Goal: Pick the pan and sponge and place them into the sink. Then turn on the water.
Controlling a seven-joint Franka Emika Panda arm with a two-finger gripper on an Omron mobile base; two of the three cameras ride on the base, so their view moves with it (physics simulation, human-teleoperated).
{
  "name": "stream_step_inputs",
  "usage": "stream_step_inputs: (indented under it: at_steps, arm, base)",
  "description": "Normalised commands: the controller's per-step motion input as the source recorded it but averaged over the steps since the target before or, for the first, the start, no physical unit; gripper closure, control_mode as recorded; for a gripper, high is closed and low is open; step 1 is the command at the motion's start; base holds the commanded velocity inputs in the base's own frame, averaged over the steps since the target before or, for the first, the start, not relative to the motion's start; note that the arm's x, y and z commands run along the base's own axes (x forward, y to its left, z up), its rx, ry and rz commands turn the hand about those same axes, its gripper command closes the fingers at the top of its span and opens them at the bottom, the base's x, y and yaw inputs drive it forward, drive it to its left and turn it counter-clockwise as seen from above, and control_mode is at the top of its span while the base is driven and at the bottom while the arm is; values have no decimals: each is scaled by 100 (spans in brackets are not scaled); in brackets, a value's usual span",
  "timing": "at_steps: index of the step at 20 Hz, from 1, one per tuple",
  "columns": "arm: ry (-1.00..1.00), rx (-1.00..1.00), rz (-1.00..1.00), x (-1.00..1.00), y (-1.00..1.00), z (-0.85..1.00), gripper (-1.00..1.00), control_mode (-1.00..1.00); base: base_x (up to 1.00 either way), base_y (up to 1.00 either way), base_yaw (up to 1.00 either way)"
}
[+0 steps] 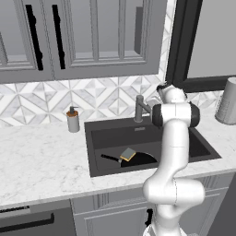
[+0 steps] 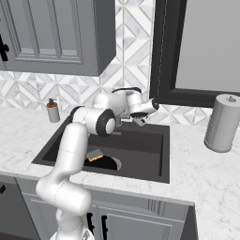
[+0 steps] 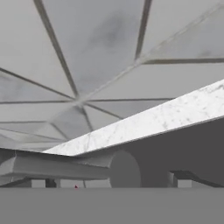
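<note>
— Since the round all-black frying pan [image 1: 138, 159] and the small yellow sponge with its dark green scrub layer [image 1: 127, 154] are already lying in the large dark grey rectangular sink [image 1: 103, 138], what is the next move hanging on?

— On the grey metal faucet [image 1: 139, 107], I'd judge. It is standing at the far rim of the sink, and no light-blue stream is falling from it, so the water is not running yet.

— And where is the two-finger gripper [image 2: 139, 119] sitting relative to it?

— Up at the far edge of the basin, pointing toward the patterned tile backsplash [image 1: 46, 99]. In the hand view a grey cylinder, which I'm taking to be part of the faucet [image 3: 70, 168], is lying crosswise just in front of the fingertips, its long axis running left to right across that picture. So the faucet is lying very near, apparently just ahead of the hand.

— Is the gripper holding anything?

— Nothing that I can make out. How wide the fingers are standing, I cannot tell; they are small in the right base view and barely showing in the hand view.

— And the sponge?

— Resting on top of the pan, toward the near left of the basin floor, well below the hand. The pan's thin handle is pointing left.
</note>
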Motion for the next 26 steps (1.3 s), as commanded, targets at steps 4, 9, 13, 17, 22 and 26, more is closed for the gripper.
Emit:
stream_step_inputs:
  at_steps: [4, 9, 13, 17, 22, 26]
  arm:
    - [0, 1, 0, 23, 5, -2, -100, -100]
    - [0, 0, 0, 23, 16, -4, -100, -100]
    - [0, 0, 0, 28, 0, -4, -100, -100]
    - [1, 0, 0, 20, 0, -4, 100, -100]
    - [1, 0, 0, 3, 0, 0, 100, -100]
    - [0, 0, 0, 0, 0, 0, 100, -100]
  base:
    - [0, 0, 0]
    - [0, 0, 0]
    - [0, 0, 0]
    - [0, 0, 0]
    - [0, 0, 0]
    - [0, 0, 0]
